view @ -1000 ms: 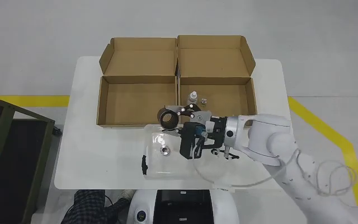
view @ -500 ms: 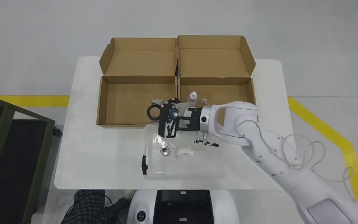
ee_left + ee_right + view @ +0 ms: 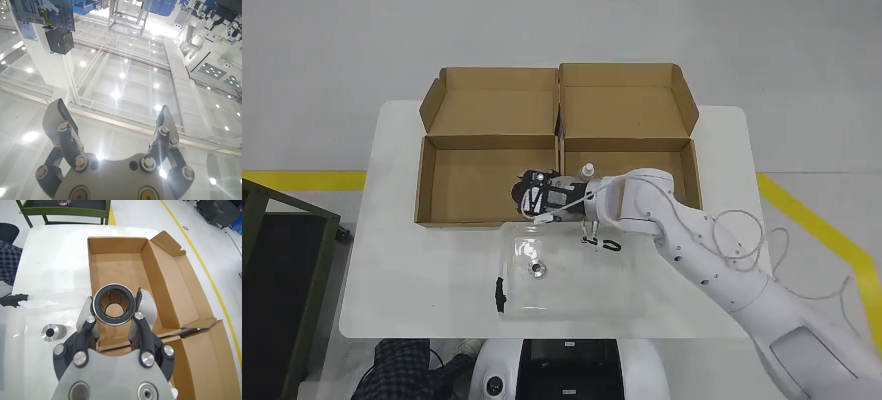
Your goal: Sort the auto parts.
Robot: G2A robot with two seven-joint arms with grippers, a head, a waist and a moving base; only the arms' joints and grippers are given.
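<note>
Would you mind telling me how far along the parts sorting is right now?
Done: two small parts lie in the right box. In hand: the right gripper holds a linear bearing over the left box, which looks empty. Remaining: a metal bushing on the clear tray.

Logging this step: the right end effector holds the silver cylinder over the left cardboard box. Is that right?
No: the right end effector holds the black ring bearing over the left cardboard box; the silver cylinder lies on the clear tray. The right wrist view shows it.
</note>
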